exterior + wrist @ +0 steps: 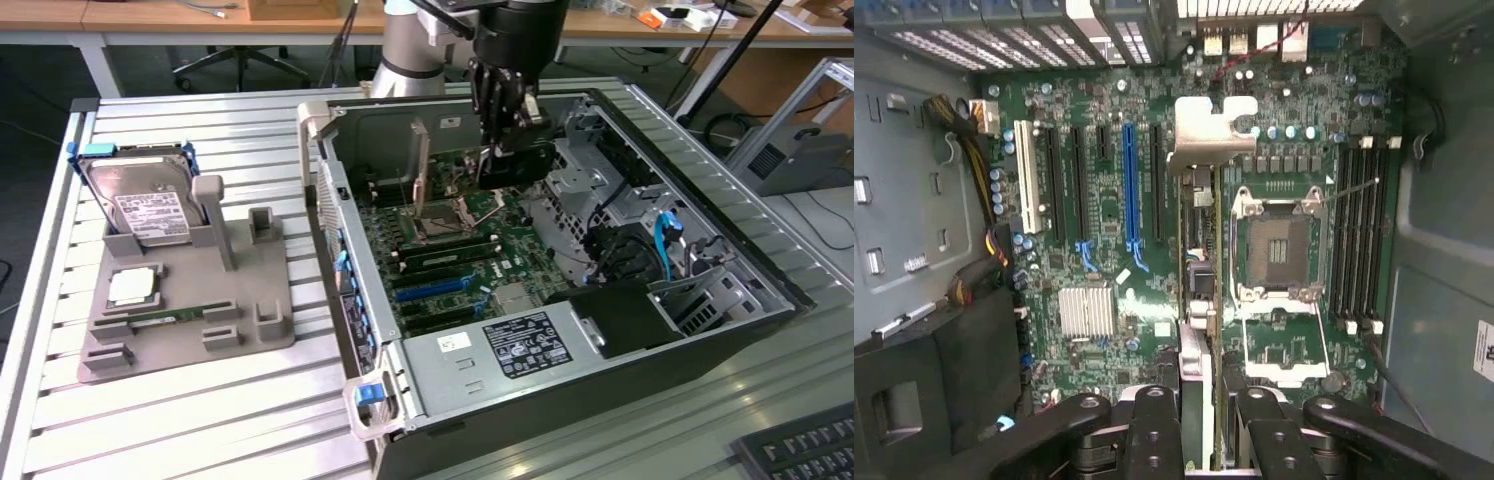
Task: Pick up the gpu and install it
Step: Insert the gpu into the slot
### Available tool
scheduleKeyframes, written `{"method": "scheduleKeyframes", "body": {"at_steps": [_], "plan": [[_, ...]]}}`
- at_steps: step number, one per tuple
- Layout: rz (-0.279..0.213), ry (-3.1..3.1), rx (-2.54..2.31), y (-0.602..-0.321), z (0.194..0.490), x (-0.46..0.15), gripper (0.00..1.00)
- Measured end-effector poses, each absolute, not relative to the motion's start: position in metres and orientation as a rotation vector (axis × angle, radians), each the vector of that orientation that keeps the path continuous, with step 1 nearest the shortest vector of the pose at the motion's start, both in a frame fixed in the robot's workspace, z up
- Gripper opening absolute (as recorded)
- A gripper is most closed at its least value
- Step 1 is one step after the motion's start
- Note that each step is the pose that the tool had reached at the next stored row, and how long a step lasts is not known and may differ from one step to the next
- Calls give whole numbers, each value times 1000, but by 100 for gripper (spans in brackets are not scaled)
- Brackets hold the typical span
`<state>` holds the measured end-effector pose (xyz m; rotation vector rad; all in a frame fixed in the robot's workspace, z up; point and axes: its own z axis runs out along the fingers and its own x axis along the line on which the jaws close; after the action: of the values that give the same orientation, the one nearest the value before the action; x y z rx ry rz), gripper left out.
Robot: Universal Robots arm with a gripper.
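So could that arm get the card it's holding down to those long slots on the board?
Probably yes. The pincer grips the gpu edge-on inside the open case, above the board. The slots lie bare beside it, with nothing standing between.

gpu edge-on, faces hidden, keyboard cropped at corner, drive label text unreadable
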<state>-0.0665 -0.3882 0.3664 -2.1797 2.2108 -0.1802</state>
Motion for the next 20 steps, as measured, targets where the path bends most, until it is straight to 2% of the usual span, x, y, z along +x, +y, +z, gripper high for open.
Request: {"method": "scheduleKeyframes", "body": {"at_steps": [7, 13, 17, 20], "plan": [[-126, 2237, -2208, -388, 365, -66, 27], [-113, 2236, -2208, -388, 364, -66, 27], [-58, 2214, -2183, -389, 364, -66, 27], [-46, 2209, -2178, -390, 364, -66, 27]]}}
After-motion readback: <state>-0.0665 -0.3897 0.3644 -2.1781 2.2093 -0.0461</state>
